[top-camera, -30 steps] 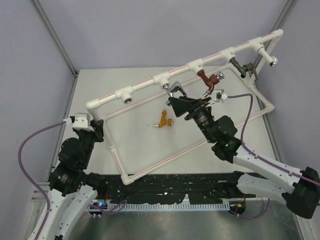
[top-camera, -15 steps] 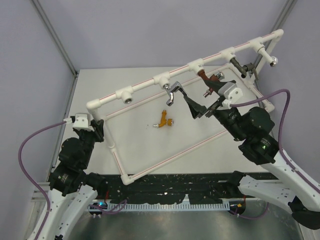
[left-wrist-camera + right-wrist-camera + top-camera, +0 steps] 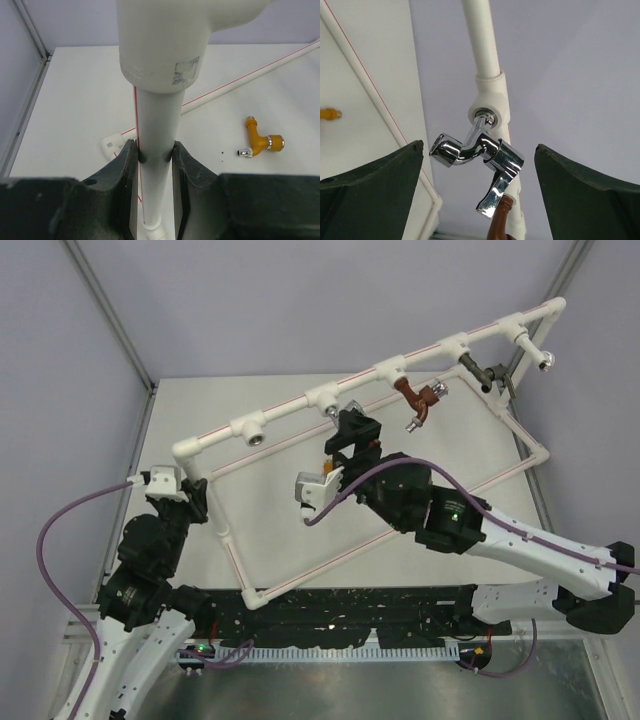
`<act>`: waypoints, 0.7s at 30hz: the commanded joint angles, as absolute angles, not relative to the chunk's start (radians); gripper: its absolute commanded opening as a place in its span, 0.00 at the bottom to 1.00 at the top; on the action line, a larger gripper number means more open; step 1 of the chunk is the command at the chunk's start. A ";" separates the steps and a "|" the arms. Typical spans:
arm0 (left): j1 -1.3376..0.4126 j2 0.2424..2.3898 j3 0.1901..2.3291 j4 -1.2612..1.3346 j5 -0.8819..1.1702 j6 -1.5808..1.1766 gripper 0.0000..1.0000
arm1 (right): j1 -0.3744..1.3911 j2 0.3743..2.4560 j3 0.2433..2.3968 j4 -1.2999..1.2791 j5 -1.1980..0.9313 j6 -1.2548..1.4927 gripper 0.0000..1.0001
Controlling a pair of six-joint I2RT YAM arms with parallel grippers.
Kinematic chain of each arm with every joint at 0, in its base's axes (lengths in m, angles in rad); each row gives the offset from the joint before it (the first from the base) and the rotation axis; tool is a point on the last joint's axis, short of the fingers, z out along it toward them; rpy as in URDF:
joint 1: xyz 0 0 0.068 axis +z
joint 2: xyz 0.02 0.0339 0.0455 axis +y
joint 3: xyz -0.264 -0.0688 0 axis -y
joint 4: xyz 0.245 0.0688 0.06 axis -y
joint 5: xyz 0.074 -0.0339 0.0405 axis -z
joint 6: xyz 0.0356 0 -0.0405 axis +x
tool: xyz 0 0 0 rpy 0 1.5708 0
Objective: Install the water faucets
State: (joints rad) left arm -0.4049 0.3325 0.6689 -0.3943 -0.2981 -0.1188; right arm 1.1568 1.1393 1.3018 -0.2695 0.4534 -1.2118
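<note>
The chrome faucet [image 3: 479, 156] sits with its threaded end in the mouth of a tee socket [image 3: 492, 92] on the raised top rail of the white pipe frame [image 3: 285, 412], the 2nd tee from the left. In the right wrist view its spout bends off to one side and its lever handle hangs below. The right gripper [image 3: 479, 150] is open wide, with 1 dark finger on each side of this faucet and clear space between them and the metal. From above, the right gripper [image 3: 352, 430] covers most of the faucet. The red-brown faucet [image 3: 415, 402] hangs from the next tee to the right, and the dark grey faucet [image 3: 480, 373] from the tee beyond that, toward the far right corner. The orange-yellow faucet [image 3: 258, 142] lies flat on the white table [image 3: 200, 410], inside the frame's base rectangle. It is apart from the pipes, and in the top view it is hidden under the right arm. At the near left, the left gripper [image 3: 155, 156] is clamped on the frame's upright post just below its corner fitting, with both fingers pressed against the pipe.
</note>
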 commanded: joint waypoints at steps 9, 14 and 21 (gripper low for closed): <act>-0.414 0.347 0.667 -0.474 -0.250 -0.130 0.00 | 1.166 1.213 1.221 0.037 0.713 -1.717 0.97; -0.413 0.344 0.666 -0.474 -0.252 -0.130 0.00 | 1.157 1.252 1.220 0.064 0.698 -1.709 0.90; -0.413 0.341 0.666 -0.474 -0.253 -0.130 0.00 | 1.117 1.273 1.210 0.049 0.681 -1.632 0.52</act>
